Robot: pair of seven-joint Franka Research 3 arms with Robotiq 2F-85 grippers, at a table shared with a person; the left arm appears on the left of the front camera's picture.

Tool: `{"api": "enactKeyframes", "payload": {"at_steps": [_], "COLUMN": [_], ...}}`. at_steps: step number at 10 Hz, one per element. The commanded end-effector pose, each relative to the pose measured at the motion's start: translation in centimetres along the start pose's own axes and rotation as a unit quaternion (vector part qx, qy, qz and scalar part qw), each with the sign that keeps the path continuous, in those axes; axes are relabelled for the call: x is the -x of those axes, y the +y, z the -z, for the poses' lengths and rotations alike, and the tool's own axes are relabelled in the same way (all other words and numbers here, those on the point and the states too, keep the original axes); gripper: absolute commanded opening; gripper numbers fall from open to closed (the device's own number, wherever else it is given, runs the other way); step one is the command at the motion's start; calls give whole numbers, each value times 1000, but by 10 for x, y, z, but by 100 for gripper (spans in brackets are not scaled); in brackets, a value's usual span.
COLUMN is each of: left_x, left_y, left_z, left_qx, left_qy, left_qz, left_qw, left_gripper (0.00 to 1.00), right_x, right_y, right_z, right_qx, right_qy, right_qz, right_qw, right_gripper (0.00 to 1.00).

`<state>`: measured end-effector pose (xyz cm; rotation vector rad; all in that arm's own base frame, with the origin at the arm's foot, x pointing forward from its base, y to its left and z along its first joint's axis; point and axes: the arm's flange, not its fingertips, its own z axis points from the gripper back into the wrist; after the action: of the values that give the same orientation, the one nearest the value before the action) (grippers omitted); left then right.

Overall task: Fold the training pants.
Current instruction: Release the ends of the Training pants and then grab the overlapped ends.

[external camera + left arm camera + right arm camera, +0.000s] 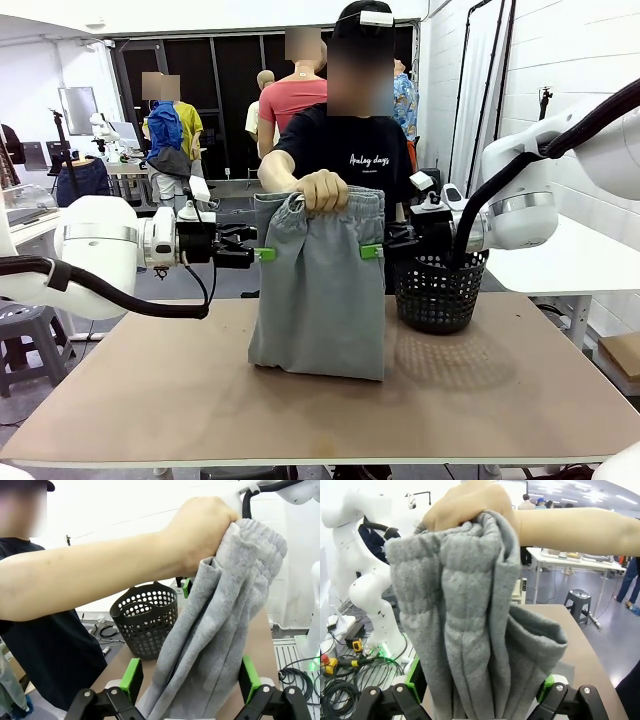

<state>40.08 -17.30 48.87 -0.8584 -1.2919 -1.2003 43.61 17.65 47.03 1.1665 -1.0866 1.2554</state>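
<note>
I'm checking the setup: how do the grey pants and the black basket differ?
The pants are soft grey cloth; the basket is black and full of holes. The pants hang from the person's hand, hem on the table; the basket stands alone. The pants' edges lie inside the open left gripper and right gripper; the basket lies in neither. Both touch the table.

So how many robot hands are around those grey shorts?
2. The left hand is at the left edge of the training pants, the right hand at the right edge, both open with fabric between their fingers.
</note>
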Motion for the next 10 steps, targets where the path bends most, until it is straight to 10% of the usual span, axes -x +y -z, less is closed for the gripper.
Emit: {"api": "enactKeyframes", "payload": {"at_steps": [1,10], "left_x": [0,3], "left_y": [6,-6], "left_z": [1,32], "left_qx": [22,70], "left_qy": [-3,-8], "left_qz": [9,-15], "left_qw": [1000,997], "left_gripper": [100,100], "right_x": [4,4], "right_y": [6,5], "right_z": [0,31], "right_qx": [-17,-22], "right_qy": [3,-23], "right_qz": [7,-10], "right_qw": [1000,999], "right_gripper": [100,100]}}
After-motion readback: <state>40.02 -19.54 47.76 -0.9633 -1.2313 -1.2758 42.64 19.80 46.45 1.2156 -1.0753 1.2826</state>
